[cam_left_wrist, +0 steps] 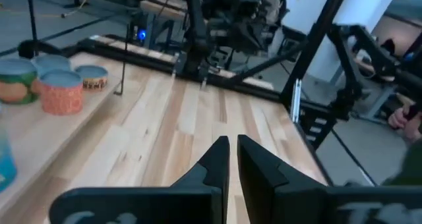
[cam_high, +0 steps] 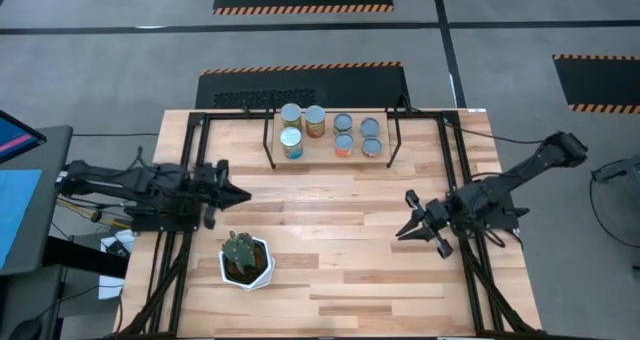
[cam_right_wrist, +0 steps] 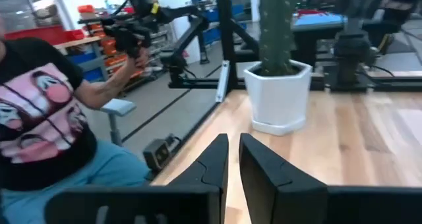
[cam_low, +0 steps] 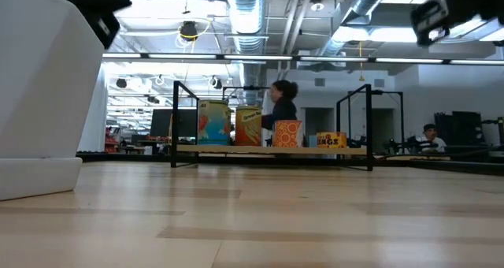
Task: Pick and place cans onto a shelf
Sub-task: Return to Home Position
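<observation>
Several cans [cam_high: 330, 130] stand upright on their bases on the low wooden shelf [cam_high: 322, 152] at the table's far middle; the low view shows them in a row [cam_low: 248, 126], the left wrist view at the side [cam_left_wrist: 62, 89]. My left gripper [cam_high: 245, 193] hovers over the table's left part, pointing right, shut and with nothing in it [cam_left_wrist: 233, 148]. Over the right part my right gripper [cam_high: 403, 230] points left toward the near side, slightly open and with nothing in it [cam_right_wrist: 233, 145]. Both are well clear of the cans.
A white hexagonal pot with a green cactus [cam_high: 245, 260] stands near the front left, on the near side of my left gripper. Black frame rails run along both table sides [cam_high: 190, 160]. Bare wood lies between the grippers and the shelf. A person [cam_right_wrist: 39, 118] sits beyond the table's near edge.
</observation>
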